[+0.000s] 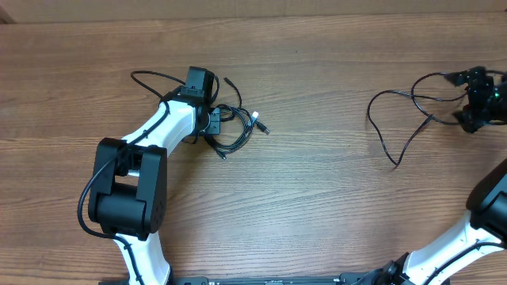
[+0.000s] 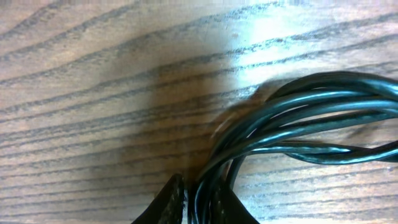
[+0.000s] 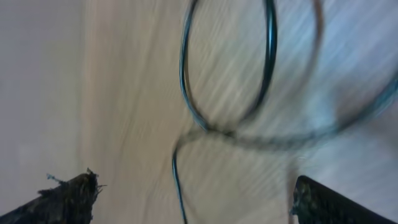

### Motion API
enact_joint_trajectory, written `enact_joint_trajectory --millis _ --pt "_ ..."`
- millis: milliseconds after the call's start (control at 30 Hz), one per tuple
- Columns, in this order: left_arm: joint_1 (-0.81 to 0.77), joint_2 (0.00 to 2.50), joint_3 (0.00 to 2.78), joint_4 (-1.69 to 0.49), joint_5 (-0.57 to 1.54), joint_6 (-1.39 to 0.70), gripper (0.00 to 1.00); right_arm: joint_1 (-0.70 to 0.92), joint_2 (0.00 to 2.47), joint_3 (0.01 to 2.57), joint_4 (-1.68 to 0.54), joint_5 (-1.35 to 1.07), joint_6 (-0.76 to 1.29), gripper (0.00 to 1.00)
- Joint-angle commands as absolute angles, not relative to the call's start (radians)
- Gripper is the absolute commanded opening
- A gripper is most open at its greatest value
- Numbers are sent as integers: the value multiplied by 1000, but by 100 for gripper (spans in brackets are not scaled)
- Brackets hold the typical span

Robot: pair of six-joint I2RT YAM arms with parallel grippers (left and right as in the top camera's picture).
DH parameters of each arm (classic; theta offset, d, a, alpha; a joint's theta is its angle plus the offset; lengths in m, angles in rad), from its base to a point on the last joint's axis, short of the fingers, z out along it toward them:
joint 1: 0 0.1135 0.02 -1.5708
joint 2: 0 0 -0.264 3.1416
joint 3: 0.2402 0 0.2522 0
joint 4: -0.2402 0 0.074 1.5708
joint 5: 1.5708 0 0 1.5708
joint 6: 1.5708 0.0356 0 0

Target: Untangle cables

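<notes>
Left jaws pinch the cable bundle (image 2: pixel 336 84), which lies coiled on the surface (image 1: pixel 317 198) left of ctr. Right jaws spread wide, nothing btw them; single cable (image 3: pixel 271 43) looped just below, blurry, prob. untouched.

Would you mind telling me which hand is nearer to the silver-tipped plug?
Left. The left hand is shut on the cable bundle, right beside the silver-tipped plug. The right hand is far off on the other side, open near a separate loose cable.
</notes>
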State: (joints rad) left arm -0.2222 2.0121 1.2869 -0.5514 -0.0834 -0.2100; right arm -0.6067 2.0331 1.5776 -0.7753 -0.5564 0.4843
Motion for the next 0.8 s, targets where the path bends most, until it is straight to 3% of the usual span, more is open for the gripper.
enact_joint_trajectory --millis 0,67,167,233,267,300,400,600,767 --pt "-218 2093 1233 -551 -86 -206 12 -531 1992 1604 -892 -540 435 99" --pt "-218 2093 1233 -550 -86 -206 9 -482 1992 1603 -939 -541 403 93" --pt "-218 2093 1233 -551 -87 -206 7 -382 1992 1603 -953 -543 343 70" --pt "-218 2093 1233 -551 -89 -205 7 -279 1992 1603 -963 -512 294 27" --pt "-218 2093 1233 -552 -89 -205 7 -253 1992 1603 -968 -488 294 16" --pt "-218 2093 1233 -552 -89 -205 7 -220 1992 1603 -976 -446 294 12" --pt "-218 2093 1233 -552 -89 -205 7 -136 1992 1603 -995 -318 294 4" --pt "-218 2093 1233 -552 -90 -201 9 -30 1994 1603 -1098 -86 294 4" --pt "-218 2093 1233 -551 -89 -194 9 -44 1994 1603 -1190 104 294 4"
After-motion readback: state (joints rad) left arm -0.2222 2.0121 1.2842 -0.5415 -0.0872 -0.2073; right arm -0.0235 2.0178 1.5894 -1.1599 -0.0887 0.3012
